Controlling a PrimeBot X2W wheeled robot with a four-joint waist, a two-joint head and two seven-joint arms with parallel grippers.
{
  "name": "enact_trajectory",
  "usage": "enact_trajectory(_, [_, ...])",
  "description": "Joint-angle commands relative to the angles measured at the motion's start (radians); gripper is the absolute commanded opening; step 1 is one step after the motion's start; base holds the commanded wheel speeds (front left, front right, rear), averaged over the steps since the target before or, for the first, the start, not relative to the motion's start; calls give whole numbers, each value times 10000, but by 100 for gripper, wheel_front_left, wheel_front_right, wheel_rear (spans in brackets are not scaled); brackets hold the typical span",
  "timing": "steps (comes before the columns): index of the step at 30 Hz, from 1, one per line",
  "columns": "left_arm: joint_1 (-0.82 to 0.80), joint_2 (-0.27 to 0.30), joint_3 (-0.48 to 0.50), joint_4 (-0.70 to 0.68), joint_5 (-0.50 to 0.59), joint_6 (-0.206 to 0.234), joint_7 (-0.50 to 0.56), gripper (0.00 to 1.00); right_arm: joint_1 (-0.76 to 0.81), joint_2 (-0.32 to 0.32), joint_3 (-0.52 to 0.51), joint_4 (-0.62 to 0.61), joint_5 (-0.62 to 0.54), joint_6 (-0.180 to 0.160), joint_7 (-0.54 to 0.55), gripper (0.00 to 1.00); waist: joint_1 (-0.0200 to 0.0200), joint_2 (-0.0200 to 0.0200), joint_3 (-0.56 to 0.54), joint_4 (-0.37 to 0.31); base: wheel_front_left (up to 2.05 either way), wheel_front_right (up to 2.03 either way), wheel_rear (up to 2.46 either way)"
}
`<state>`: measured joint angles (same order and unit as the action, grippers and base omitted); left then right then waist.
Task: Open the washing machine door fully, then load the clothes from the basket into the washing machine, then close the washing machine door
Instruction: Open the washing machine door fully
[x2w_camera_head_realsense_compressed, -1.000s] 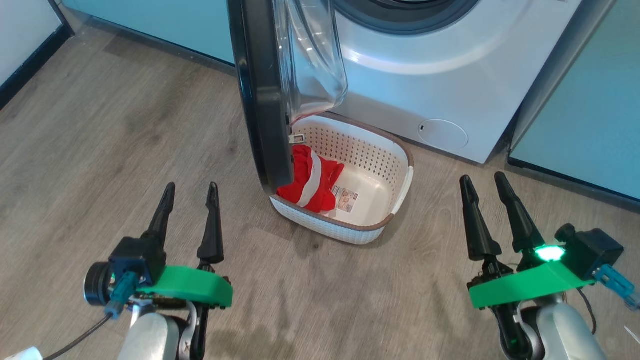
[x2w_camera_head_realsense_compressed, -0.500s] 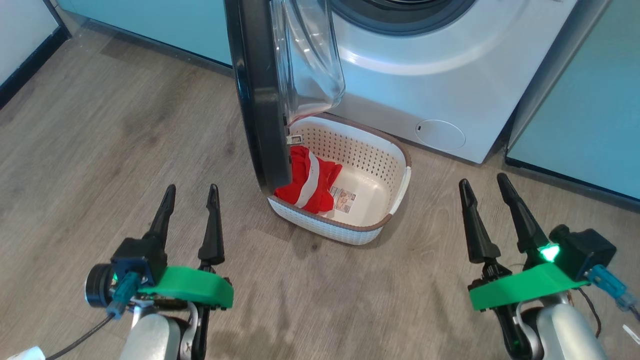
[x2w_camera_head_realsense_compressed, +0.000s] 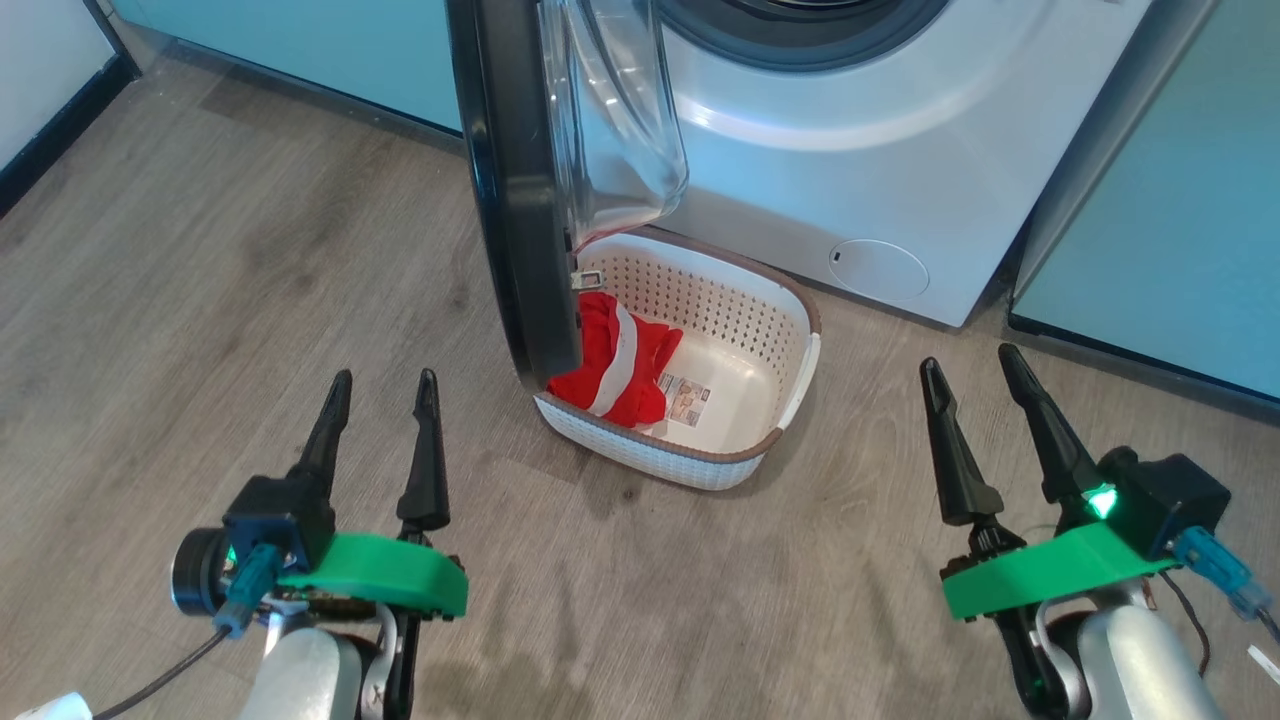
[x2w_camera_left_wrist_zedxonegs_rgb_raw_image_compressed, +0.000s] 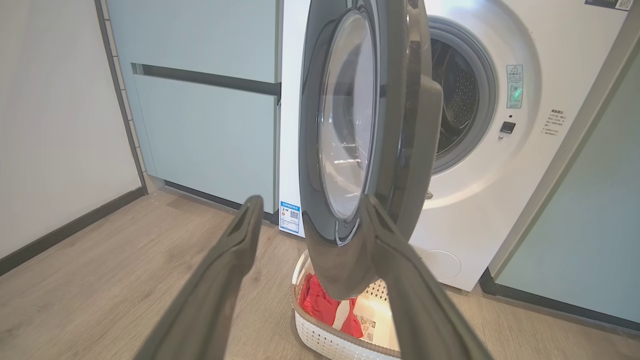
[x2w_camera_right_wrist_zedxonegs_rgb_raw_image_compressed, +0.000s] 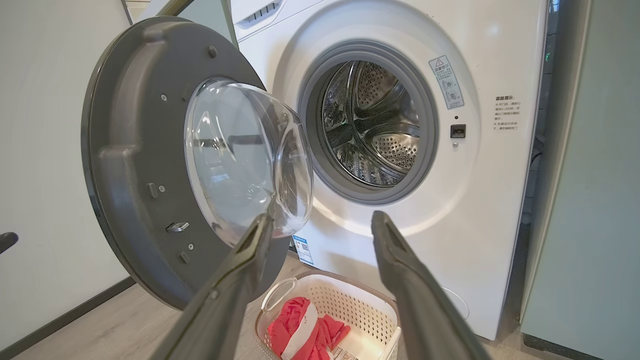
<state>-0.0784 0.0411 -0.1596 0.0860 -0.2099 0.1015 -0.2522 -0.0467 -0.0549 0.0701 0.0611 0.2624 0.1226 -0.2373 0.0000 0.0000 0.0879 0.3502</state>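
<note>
Door: the washing machine door (x2w_camera_head_realsense_compressed: 525, 200) is swung out from the washing machine (x2w_camera_head_realsense_compressed: 900, 150), edge-on in the head view, its glass bulge facing right.
Drum: wide open to see in the right wrist view, the steel drum (x2w_camera_right_wrist_zedxonegs_rgb_raw_image_compressed: 372, 125) with nothing visible inside.
Basket: the basket (x2w_camera_head_realsense_compressed: 650, 455) sits on the wood floor (x2w_camera_head_realsense_compressed: 200, 300), just in front of the machine, with its left end tucked under the door's lower edge.
Clothes: and there are the clothes (x2w_camera_head_realsense_compressed: 615, 365), red with a white stripe, bunched in the left half of the basket beside the label sticker (x2w_camera_head_realsense_compressed: 685, 398).
Left gripper: the left gripper (x2w_camera_head_realsense_compressed: 385, 378) hangs over the floor, near and left of the basket, fingers spread wide with nothing between them.
Right gripper: the right gripper (x2w_camera_head_realsense_compressed: 969, 358) is off to the basket's right, clear of it, fingers just as wide apart and gripping nothing.
Surroundings: the round filter cap (x2w_camera_head_realsense_compressed: 878, 268) is low on the machine's front, and a pale teal cabinet (x2w_camera_head_realsense_compressed: 1180, 200) stands at far right.
</note>
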Motion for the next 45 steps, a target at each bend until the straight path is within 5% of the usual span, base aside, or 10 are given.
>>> enact_trajectory(1, [-183, 91, 285, -277, 5, 26, -95, 100, -85, 47, 174, -377, -5, 81, 44, 100, 0, 0, 5, -9, 0, 0, 0])
enact_trajectory(2, [-176, 91, 260, -245, -33, -44, -95, 0, -83, 47, 172, -388, 11, 81, 48, 100, 0, 0, 9, -13, 0, 0, 0])
enact_trajectory(15, [-716, 91, 875, -1569, 0, 75, -95, 0, -132, 47, 290, -665, -82, 81, 170, 100, 0, 0, 258, -45, 0, 0, 0])
enact_trajectory(25, [-2933, 91, 931, -2769, -151, 65, -95, 0, -281, 47, 445, -757, -184, 81, 262, 100, 0, 0, 515, -387, 0, 0, 0])
enact_trajectory(32, [-3715, 91, -177, -1922, -159, -195, -95, 0, -351, 47, 521, -702, -156, 81, 229, 100, 0, 0, 581, -729, 0, 0, 0])
enact_trajectory(45, [-3965, 91, -1983, 1648, -793, -186, -95, 0, -461, 47, 690, -567, -123, 81, 98, 100, 0, 0, 760, -1318, 0, 0, 0])
